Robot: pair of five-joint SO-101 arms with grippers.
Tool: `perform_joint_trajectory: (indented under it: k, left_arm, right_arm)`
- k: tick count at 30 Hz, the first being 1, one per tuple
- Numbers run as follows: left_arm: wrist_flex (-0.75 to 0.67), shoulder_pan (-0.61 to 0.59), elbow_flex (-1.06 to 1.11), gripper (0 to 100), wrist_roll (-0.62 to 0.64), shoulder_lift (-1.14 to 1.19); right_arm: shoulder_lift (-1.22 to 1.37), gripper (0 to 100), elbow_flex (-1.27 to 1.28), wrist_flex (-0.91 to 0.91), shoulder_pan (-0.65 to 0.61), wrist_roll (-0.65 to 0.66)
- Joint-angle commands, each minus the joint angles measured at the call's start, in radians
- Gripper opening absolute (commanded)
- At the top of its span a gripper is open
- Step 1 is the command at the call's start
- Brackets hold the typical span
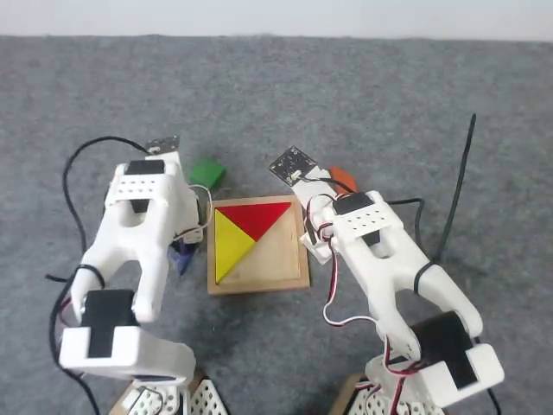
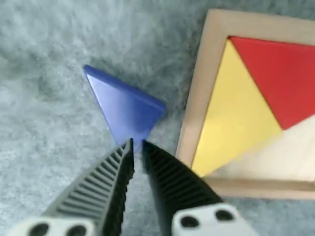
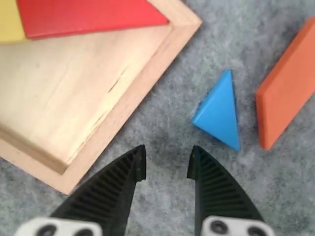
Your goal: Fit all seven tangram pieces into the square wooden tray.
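Note:
The square wooden tray lies between the two arms and holds a red triangle and a yellow triangle; the rest of its floor is bare. In the left wrist view my left gripper is shut just above the near corner of a dark blue triangle, which lies on the carpet just outside the tray's rim. My right gripper stands open over the carpet beside the tray's corner, with nothing between its fingers. A light blue triangle and an orange parallelogram lie just beyond it.
A green piece sits on the grey carpet behind the tray's far left corner. The orange parallelogram is behind the tray's far right corner. Cables trail around both arms, and open carpet stretches behind the tray.

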Motion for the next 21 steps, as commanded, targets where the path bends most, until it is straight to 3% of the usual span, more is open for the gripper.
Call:
perform_joint_trajectory:
  k: [1,7,13,21]
  left_arm:
    - [0.044,-0.021,-0.068,14,0.011,-0.018]
    - [-0.058,-0.097,-0.036,25,0.155,-0.003]
    - [-0.126,-0.11,-0.027,26,0.16,0.114]
    - [-0.078,-0.115,-0.148,26,0.161,0.321]
  right_arm:
    - [-0.067,15.5,0.0,-0.008,-0.002,0.011]
    - [-0.068,15.5,0.0,-0.008,-0.002,0.011]
    - [-0.068,15.5,0.0,-0.008,-0.002,0.011]
    - [-0.068,15.5,0.0,-0.008,-0.002,0.011]
